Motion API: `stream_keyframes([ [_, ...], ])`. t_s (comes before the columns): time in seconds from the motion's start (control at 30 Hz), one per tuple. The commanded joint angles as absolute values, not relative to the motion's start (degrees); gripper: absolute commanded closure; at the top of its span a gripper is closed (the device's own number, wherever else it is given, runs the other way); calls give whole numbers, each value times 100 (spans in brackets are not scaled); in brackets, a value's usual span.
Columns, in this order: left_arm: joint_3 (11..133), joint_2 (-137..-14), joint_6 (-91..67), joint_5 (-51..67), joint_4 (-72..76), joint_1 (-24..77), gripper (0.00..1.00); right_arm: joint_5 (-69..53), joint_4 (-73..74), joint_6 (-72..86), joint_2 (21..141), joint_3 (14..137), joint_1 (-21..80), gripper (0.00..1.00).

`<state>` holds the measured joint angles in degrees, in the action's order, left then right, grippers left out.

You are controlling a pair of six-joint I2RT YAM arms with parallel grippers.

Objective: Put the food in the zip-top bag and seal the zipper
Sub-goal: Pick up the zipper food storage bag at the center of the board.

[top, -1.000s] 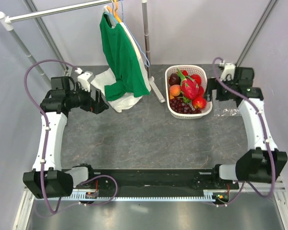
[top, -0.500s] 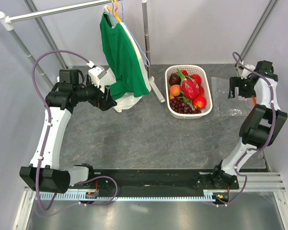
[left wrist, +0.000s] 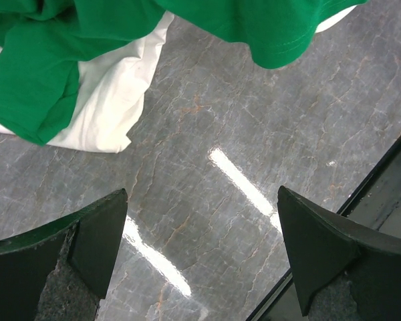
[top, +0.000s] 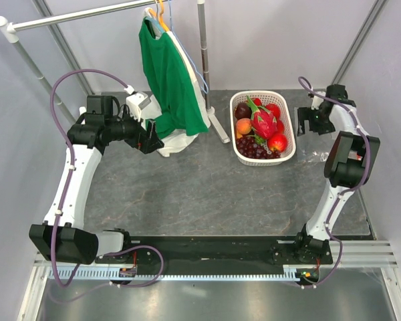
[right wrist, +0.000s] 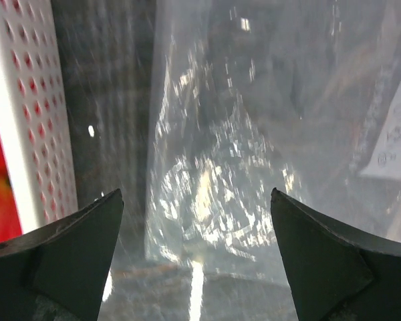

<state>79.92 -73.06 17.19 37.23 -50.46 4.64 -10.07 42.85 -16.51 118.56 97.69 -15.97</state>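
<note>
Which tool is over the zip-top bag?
The right tool, open above the zip-top bag; the left tool faces table beside the green shirt.

No text, brand, number or sign clear enough to read. Only faint grey marks, a few of them roundish, on a pale printed patch [right wrist: 395, 144] at the right edge of the zip-top bag [right wrist: 240, 134], seen from the right wrist and too blurred to make out.
</note>
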Motion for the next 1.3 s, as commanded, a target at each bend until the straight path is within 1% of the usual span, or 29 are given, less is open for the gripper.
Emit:
stream_keyframes([
  [0.0, 8077, -7348, 1696, 3516, -4939, 492, 0, -510, 3622, -1055, 12207, 10318, -1372, 2],
  [0.23, 8007, -7400, 1775, 3270, -4939, 492, 0, -492, 3533, -694, 12884, 10951, -1292, 8],
  [0.47, 8024, -7506, 1732, 3243, -4931, 492, 0, -220, 3340, -642, 13350, 10855, -1187, 8],
  [0.57, 8103, -7541, 1705, 3261, -4931, 492, 0, -36, 3270, -712, 13333, 10679, -1178, 10],
  [0.67, 8191, -7567, 1644, 3296, -4931, 492, 0, 88, 3270, -843, 13167, 10425, -1204, 30],
  [0.7, 8244, -7576, 1617, 3305, -4931, 492, 0, 62, 3278, -861, 13079, 10337, -1248, 51],
  [0.73, 8270, -7576, 1591, 3313, -4922, 492, 0, 9, 3278, -905, 12861, 10205, -1274, 65],
  [0.77, 8305, -7576, 1556, 3340, -4904, 492, 0, 9, 3278, -923, 12737, 10161, -1309, 77],
  [0.8, 8367, -7576, 1495, 3349, -4887, 492, 0, -130, 3357, -949, 12614, 10143, -1405, 93],
  [0.83, 8393, -7585, 1459, 3375, -4887, 492, 0, -184, 3427, -984, 12369, 10203, -1458, 100],
  [1.0, 8560, -7576, 1056, 3621, -4834, 492, 0, -877, 4147, -1458, 11542, 10660, -1766, 100],
  [1.1, 8578, -7480, 757, 3726, -4738, 483, 0, -1842, 4744, -1923, 10926, 10994, -1775, 100],
  [1.17, 8561, -7401, 625, 3700, -4641, 475, 0, -2266, 5418, -2117, 10530, 11284, -1697, 100],
  [1.2, 8526, -7313, 459, 3691, -4597, 440, 0, -2703, 5666, -2388, 10407, 11372, -1557, 100],
  [1.27, 8490, -7225, 300, 3753, -4535, 335, 0, -2908, 6088, -2566, 9942, 11312, -1302, 100],
])
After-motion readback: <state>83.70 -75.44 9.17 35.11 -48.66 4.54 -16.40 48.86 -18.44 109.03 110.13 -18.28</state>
